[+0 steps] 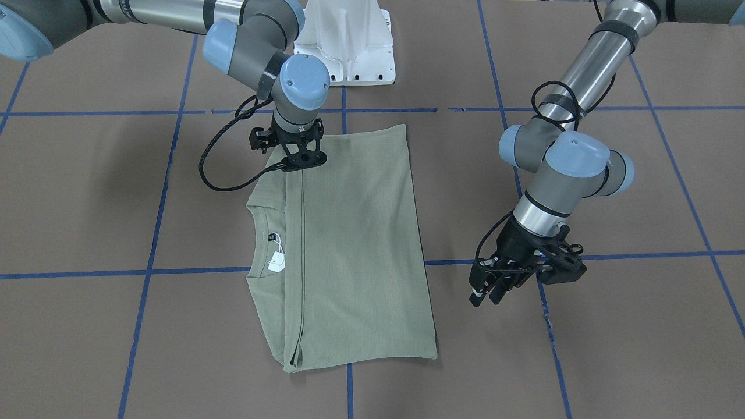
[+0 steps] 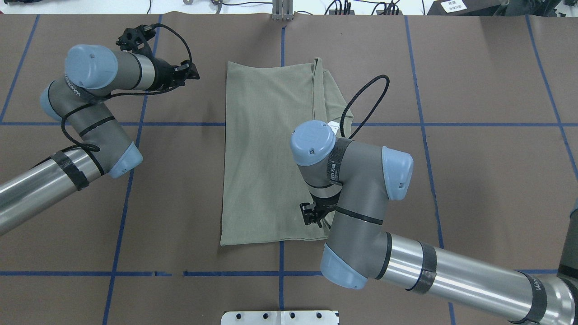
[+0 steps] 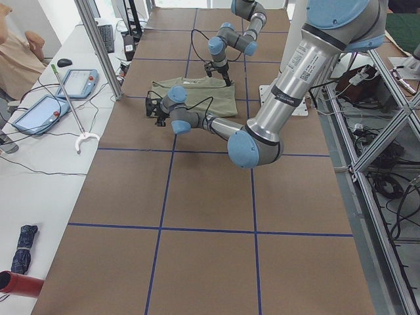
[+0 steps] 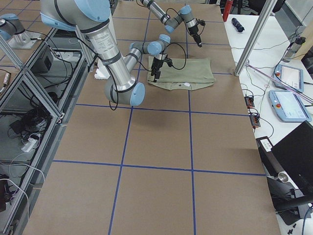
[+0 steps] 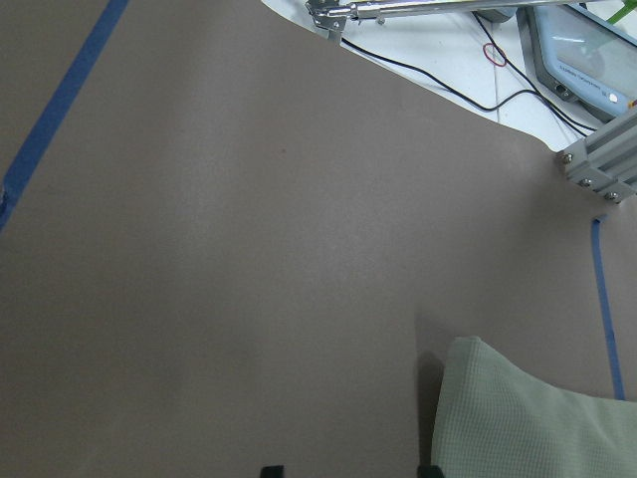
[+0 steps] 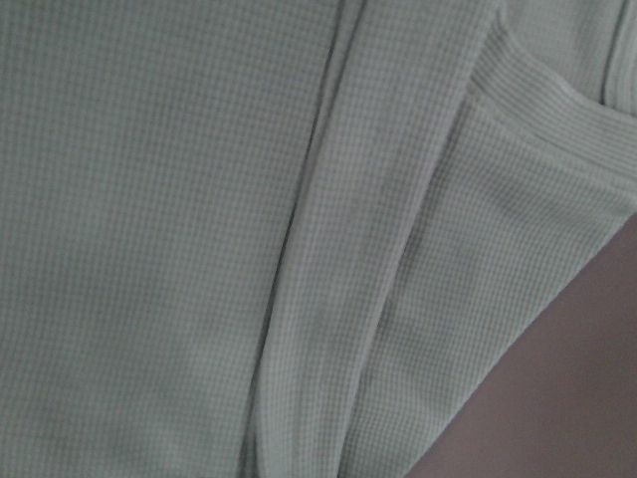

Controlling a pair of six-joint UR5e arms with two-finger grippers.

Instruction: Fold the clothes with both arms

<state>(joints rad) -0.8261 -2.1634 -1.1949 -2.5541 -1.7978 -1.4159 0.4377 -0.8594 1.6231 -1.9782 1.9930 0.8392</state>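
**In the middle: nearly folded**

In the middle of the brown table (image 1: 640, 349) with blue tape lines, the sage-green knit shirt (image 1: 355, 244) lies as a flat block. No sleeve sticks out. From the front camera, its round neck (image 1: 259, 238) and small white hang tag (image 1: 275, 265) peek out at 9 o'clock. The black two-finger right gripper (image 1: 302, 160) sits low at the shirt's 11 o'clock corner; I cannot tell how its jaws stand. The black left gripper (image 1: 486, 297) hangs at 3 o'clock, jaws spread, empty. Maybe one fold is left.
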